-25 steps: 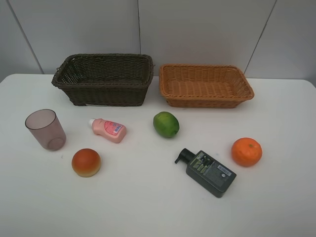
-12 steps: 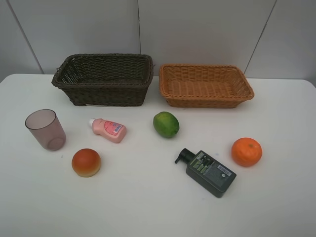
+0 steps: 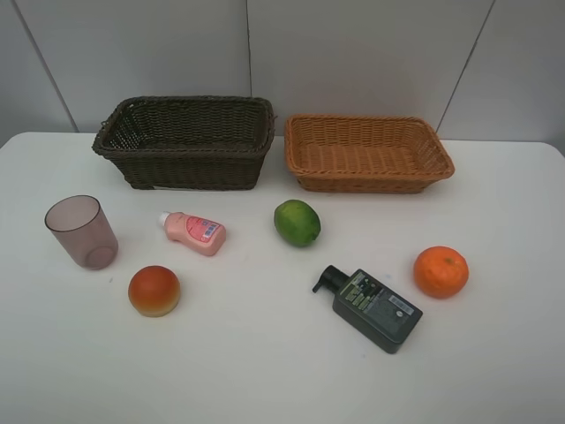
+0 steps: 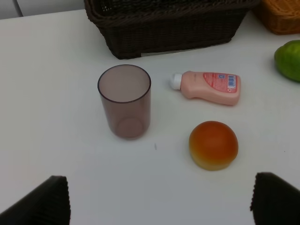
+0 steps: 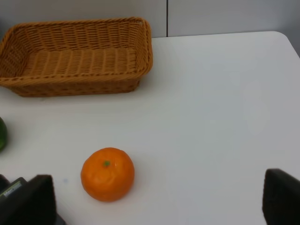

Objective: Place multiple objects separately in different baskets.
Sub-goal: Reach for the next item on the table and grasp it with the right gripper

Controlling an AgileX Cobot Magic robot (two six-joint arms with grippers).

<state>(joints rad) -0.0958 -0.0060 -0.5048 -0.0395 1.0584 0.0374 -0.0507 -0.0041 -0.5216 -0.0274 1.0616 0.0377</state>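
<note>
No shift since a second ago: left gripper (image 4: 159, 201) gaping empty facing cup (image 4: 124, 101) and peach (image 4: 213, 145), right gripper (image 5: 154, 199) gaping empty facing orange (image 5: 108, 174), all on the table (image 3: 265, 371) before unfilled dark basket (image 3: 185, 168) and tan basket (image 3: 371, 182), sorting unstarted.

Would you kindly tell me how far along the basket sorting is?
Done: nothing; dark basket and tan basket are empty. In hand: nothing; left gripper and right gripper open. Remaining: cup, pink bottle, peach, lime, pump bottle, orange, all on the table.
</note>
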